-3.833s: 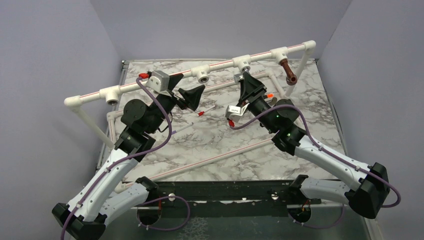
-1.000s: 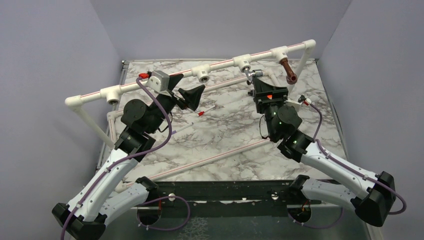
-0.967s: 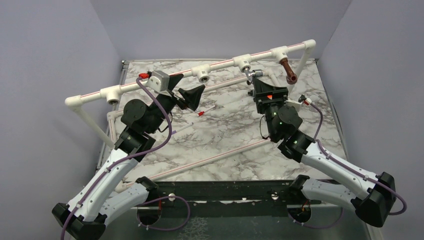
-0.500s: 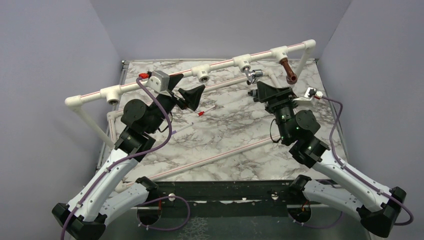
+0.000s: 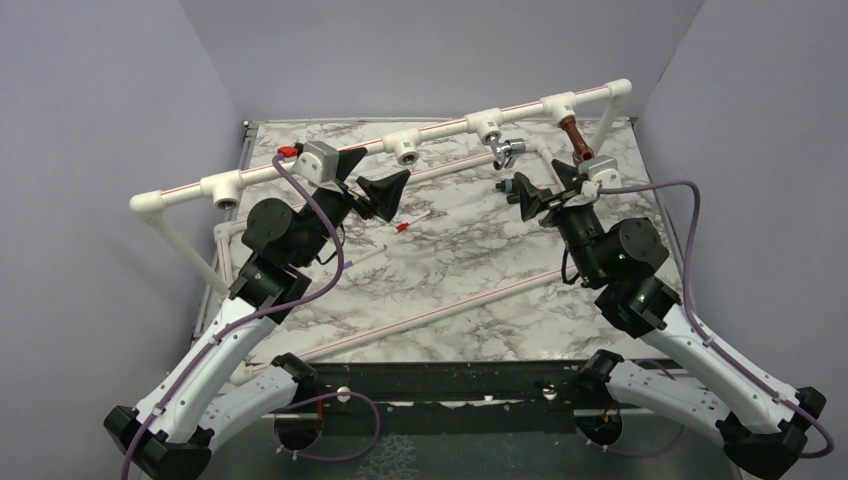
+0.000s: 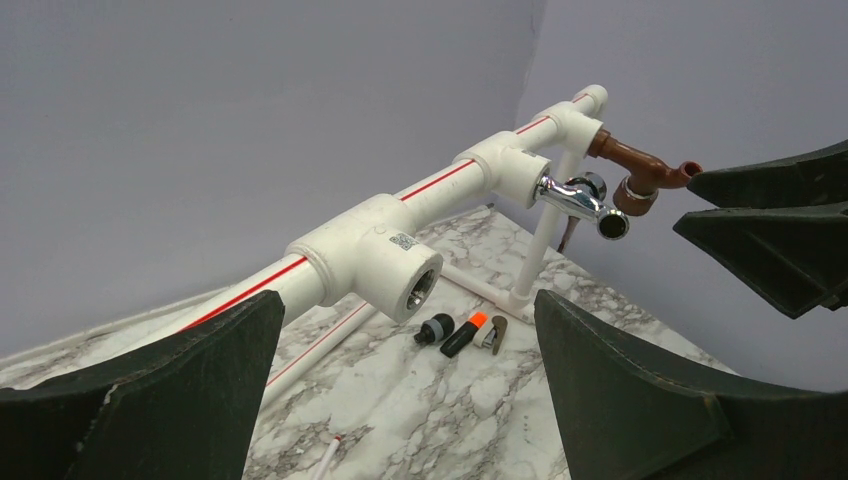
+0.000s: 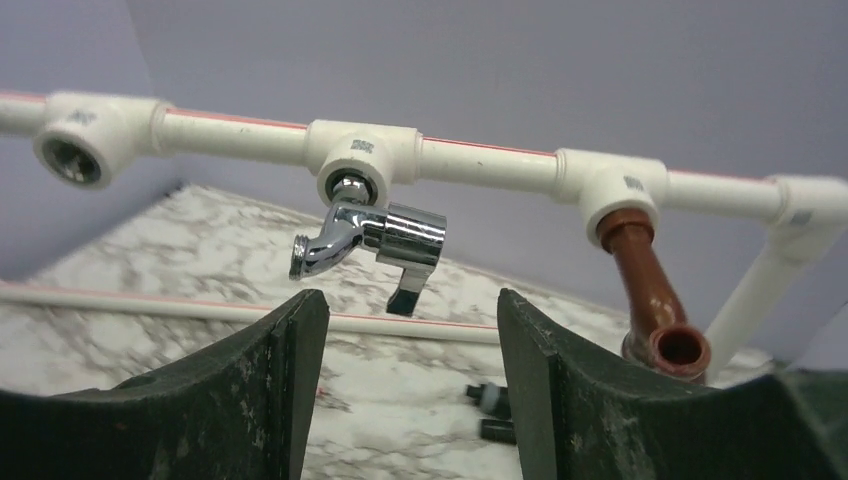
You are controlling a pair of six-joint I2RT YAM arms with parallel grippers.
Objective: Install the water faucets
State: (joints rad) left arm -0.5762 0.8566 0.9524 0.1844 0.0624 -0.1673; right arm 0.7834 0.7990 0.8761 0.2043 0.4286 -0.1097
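The chrome faucet point(image 5: 507, 152) hangs from the third white tee socket point(image 5: 487, 126) of the pipe rail, with its lever pointing down in the right wrist view point(image 7: 370, 235). The reddish-brown faucet point(image 5: 576, 140) hangs from the tee to its right point(image 7: 650, 295). My right gripper point(image 5: 543, 185) is open and empty, just in front of and below the chrome faucet, apart from it point(image 7: 412, 390). My left gripper point(image 5: 375, 175) is open and empty, facing an empty tee socket point(image 6: 395, 272). Both faucets also show in the left wrist view: the chrome one point(image 6: 580, 198) and the brown one point(image 6: 645, 172).
The white pipe rail point(image 5: 330, 160) spans the back on two legs, with empty tees in its middle point(image 5: 405, 148) and at its left point(image 5: 222, 190). The rail's base pipes point(image 5: 430, 315) and a red-tipped stick point(image 5: 403, 227) lie on the marble table. Small black and orange parts point(image 6: 462, 333) lie near the far leg.
My right gripper has let go of the chrome faucet, which stays in its tee, and has drawn back to the right while its wrist rolled. The left arm has not moved.
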